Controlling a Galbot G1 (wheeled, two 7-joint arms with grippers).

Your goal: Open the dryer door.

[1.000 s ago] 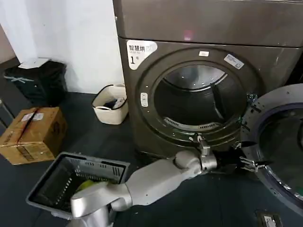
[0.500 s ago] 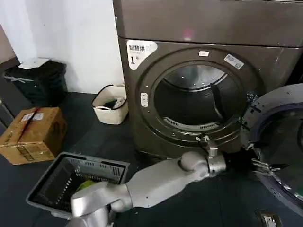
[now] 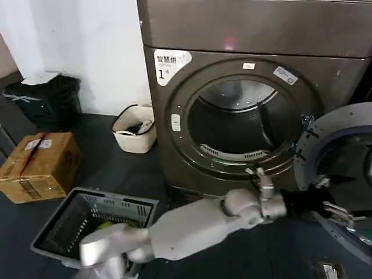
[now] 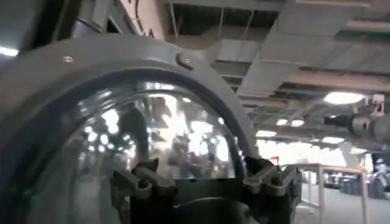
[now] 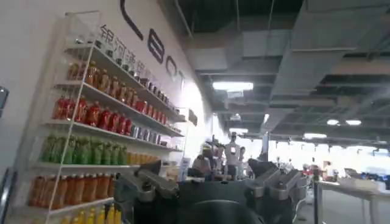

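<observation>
Left gripper [image 4: 206,181] fingers spread apart, close before dryer door [image 4: 91,122] glass and grey rim.

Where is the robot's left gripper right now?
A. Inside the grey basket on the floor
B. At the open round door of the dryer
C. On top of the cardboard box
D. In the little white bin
B. In the head view the left gripper reaches across to the dryer door, which is swung open to the side of the dryer; the drum opening is uncovered.
</observation>
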